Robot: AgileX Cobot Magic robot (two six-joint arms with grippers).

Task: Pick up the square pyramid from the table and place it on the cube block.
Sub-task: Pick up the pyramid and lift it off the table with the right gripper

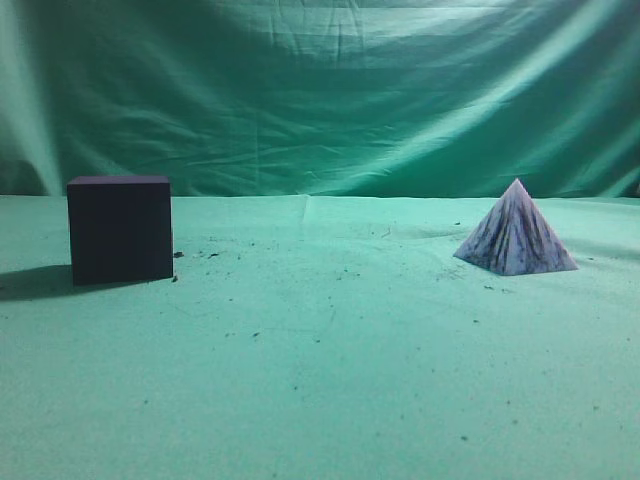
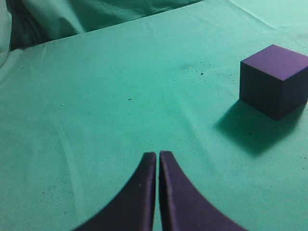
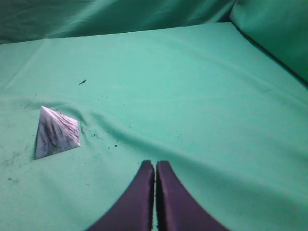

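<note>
The square pyramid [image 1: 516, 235], white with dark marbled streaks, stands on the green table [image 1: 320, 380] at the right. It also shows in the right wrist view [image 3: 57, 132], to the left of and beyond my right gripper [image 3: 155, 163], which is shut and empty. The cube block [image 1: 120, 229], very dark purple, stands on the table at the left. It also shows in the left wrist view [image 2: 274, 79], to the right of and beyond my left gripper [image 2: 157, 154], which is shut and empty. Neither gripper shows in the exterior view.
A wrinkled green backdrop curtain [image 1: 320, 90] hangs behind the table. Small dark specks [image 1: 215, 255] dot the cloth. The cloth has shallow folds [image 3: 144, 130] near the pyramid.
</note>
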